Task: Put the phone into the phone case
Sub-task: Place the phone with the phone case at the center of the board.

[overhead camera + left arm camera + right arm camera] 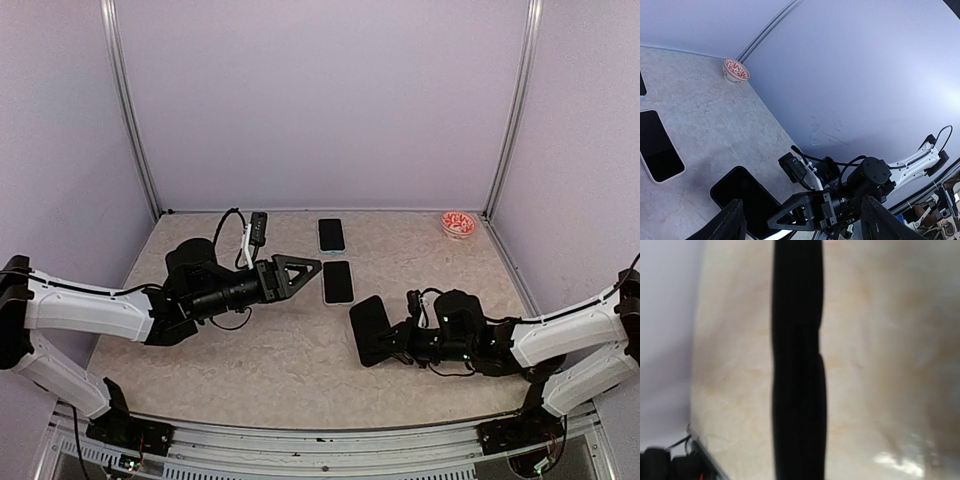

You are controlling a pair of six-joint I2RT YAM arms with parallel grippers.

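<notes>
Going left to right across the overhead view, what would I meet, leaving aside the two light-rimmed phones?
Open left gripper → black rectangular slab → right gripper, shut on it → small red-and-white patterned bowl.

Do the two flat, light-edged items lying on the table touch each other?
Apart. The top external view shows a strip of bare table between the farther item and the nearer item.

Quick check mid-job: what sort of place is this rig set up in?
Most likely a lab robot test cell, not a home or shop: plain walls framed by aluminium posts, a marbled tabletop, and two arms bolted to a rail at its near edge.
</notes>
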